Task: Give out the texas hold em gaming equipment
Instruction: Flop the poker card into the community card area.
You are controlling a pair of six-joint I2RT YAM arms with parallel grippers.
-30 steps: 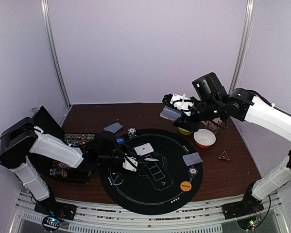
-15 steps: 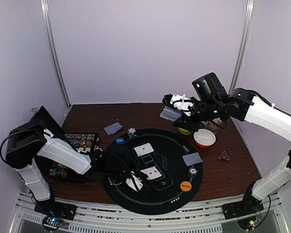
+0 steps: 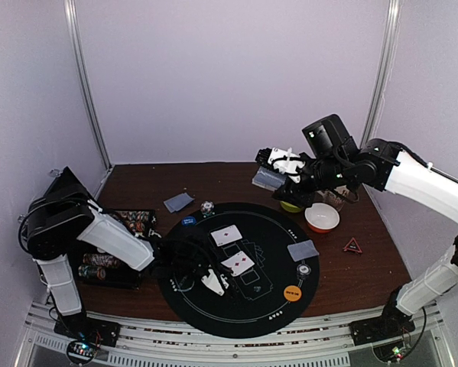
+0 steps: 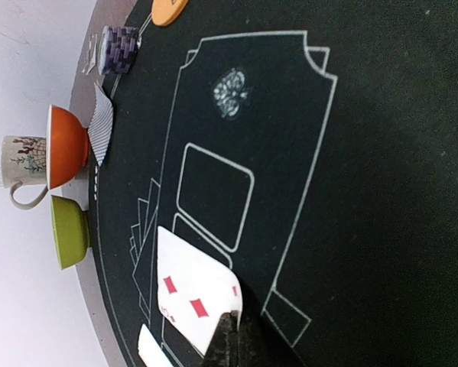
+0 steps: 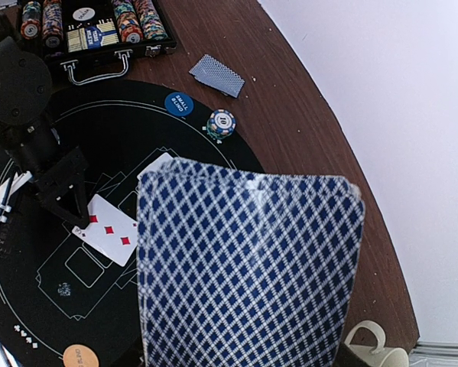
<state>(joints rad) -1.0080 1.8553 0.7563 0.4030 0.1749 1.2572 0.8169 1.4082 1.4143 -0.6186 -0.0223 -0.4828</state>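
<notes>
My left gripper [image 3: 216, 280] is low over the black round mat [image 3: 267, 317], its fingers [image 4: 230, 340] shut together on the near corner of a face-up three of diamonds [image 4: 189, 294]. That card [image 3: 237, 263] lies about flat on the mat, also seen from the right wrist [image 5: 110, 229]. A second face-up card [image 3: 226, 235] lies behind it. My right gripper [image 3: 279, 173] is raised at the back right, shut on the blue-backed deck [image 5: 244, 267], which hides its fingers. Face-down cards lie at the back left [image 3: 178, 201] and on the mat's right [image 3: 303, 250].
On the mat are a blue disc [image 3: 189, 221], an orange disc [image 3: 292, 292] and a dark purple chip stack. A chip stack [image 3: 206, 206] stands at the back. A red triangle [image 3: 353, 245], green bowl [image 3: 290, 206], white-orange bowl [image 3: 322, 218] and mug [image 3: 336, 199] are right; an open chip case [image 3: 121, 222] is left.
My left gripper carried the three of diamonds from mid-mat toward the near side and lowered it onto the mat. The right arm and deck have not moved.
</notes>
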